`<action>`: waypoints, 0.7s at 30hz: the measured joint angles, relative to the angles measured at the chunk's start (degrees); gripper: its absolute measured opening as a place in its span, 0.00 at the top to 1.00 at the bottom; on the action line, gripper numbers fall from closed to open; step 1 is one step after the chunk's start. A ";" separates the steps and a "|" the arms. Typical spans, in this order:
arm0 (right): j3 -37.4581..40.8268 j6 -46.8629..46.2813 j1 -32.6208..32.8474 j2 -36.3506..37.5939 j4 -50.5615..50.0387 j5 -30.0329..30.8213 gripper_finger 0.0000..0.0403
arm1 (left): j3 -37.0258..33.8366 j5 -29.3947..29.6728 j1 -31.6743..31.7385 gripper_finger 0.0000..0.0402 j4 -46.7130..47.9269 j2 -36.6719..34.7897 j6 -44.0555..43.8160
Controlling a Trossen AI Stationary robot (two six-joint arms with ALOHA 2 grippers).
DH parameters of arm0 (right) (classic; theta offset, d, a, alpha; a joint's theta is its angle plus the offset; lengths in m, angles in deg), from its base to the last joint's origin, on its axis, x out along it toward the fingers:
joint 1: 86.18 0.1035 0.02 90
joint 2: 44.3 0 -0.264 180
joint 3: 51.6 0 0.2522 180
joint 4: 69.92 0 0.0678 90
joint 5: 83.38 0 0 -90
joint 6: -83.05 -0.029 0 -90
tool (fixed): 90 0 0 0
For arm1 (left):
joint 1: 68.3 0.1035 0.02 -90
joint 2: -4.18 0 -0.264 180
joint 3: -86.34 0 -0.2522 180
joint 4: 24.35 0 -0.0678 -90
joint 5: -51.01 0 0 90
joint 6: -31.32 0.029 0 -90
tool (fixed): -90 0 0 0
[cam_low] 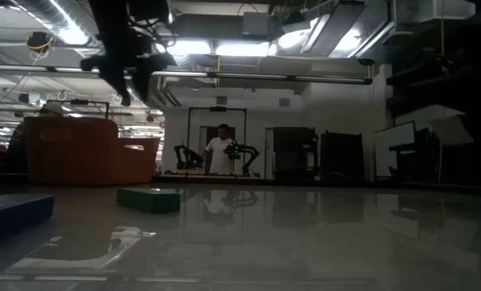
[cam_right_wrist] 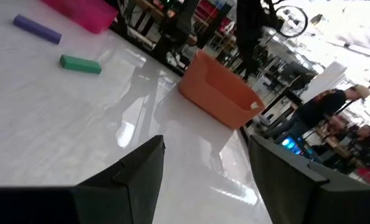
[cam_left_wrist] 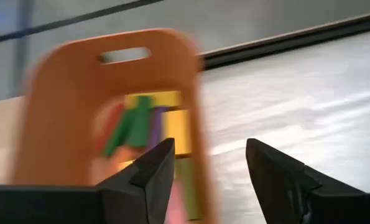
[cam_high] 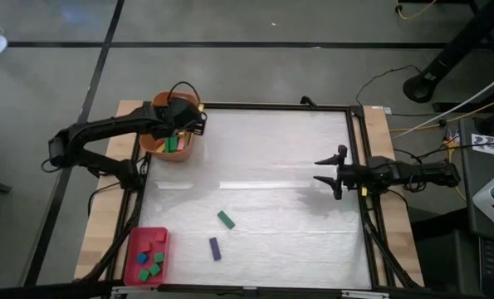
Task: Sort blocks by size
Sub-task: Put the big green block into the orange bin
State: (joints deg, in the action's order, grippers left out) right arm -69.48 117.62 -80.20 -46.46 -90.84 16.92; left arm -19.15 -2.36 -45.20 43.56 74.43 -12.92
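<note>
Blocks are split among three places. Several long ones, green, yellow, red and purple among them, stand or lean in the orange tub at the far left corner of the white surface; the left wrist view shows them packed behind the tub's handled wall. Short cubes, green and blue, lie in the red tray at the near left corner. Two long bars lie loose on the surface, to the right of the tray and near each other without touching: a green bar and, nearer the front edge, a purple bar.

The left pincer hangs over the tub, its fingers spread apart with nothing between them. In the low view it shows high above the tub, clear of the rim.

The right pincer waits by the right edge of the surface, well apart from every block, its fingers wide and holding nothing. Its wrist view looks across the surface to the tub, the green bar, the purple bar and the tray.

A person stands in the room beyond the surface.
</note>
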 joint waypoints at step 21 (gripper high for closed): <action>-0.05 -3.15 0.00 1.61 -1.51 -4.65 0.43 | -1.92 -19.16 -26.36 0.56 -44.42 13.34 16.07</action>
State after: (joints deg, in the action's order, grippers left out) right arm -69.53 114.47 -80.20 -44.86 -92.36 12.28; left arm -21.07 -21.51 -71.56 -0.86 87.78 3.15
